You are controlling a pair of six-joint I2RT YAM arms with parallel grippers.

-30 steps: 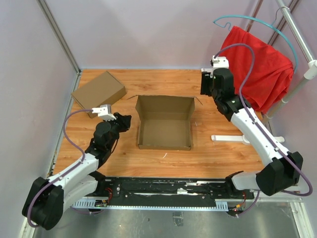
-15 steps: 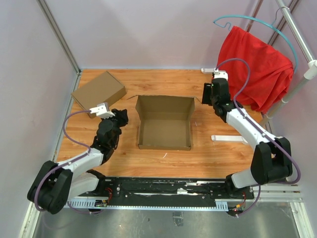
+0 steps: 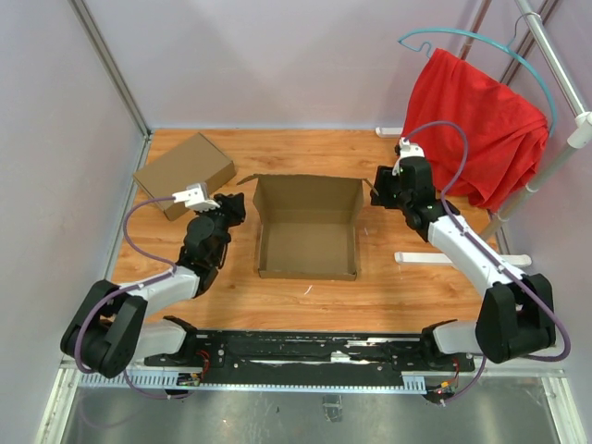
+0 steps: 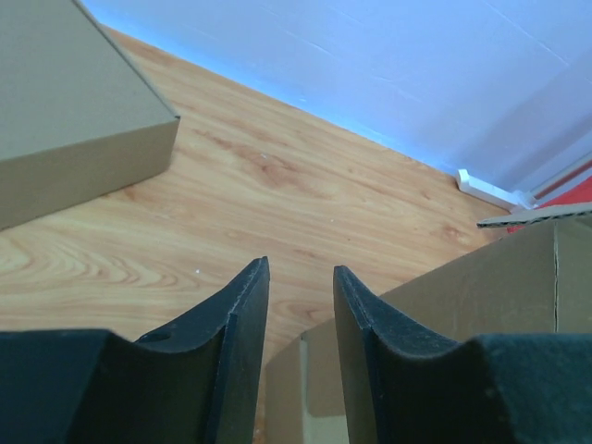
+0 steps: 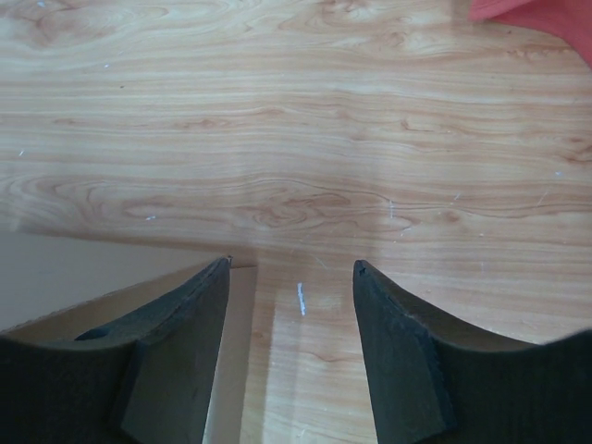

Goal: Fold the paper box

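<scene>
The paper box (image 3: 308, 228) lies open-topped in the middle of the table, its walls standing and a small flap sticking out at its far left corner. My left gripper (image 3: 235, 209) hovers just left of the box's left wall, open by a narrow gap. In the left wrist view, the left gripper (image 4: 300, 268) frames a corner of the paper box (image 4: 481, 277), with nothing pinched. My right gripper (image 3: 376, 192) sits just right of the box's far right corner, open. In the right wrist view, the right gripper (image 5: 293, 264) shows bare wood between its fingers and the paper box (image 5: 55, 277) at the left.
A closed brown cardboard box (image 3: 185, 173) rests at the far left; it also shows in the left wrist view as the closed box (image 4: 65, 120). A red cloth (image 3: 490, 129) hangs on a rack at the right. A white strip (image 3: 435, 258) lies on the table right of the box.
The left gripper has swung further away and toward the box's left wall. The right gripper has come down from the far right corner to the box's right side, its jaws narrowing slightly.
</scene>
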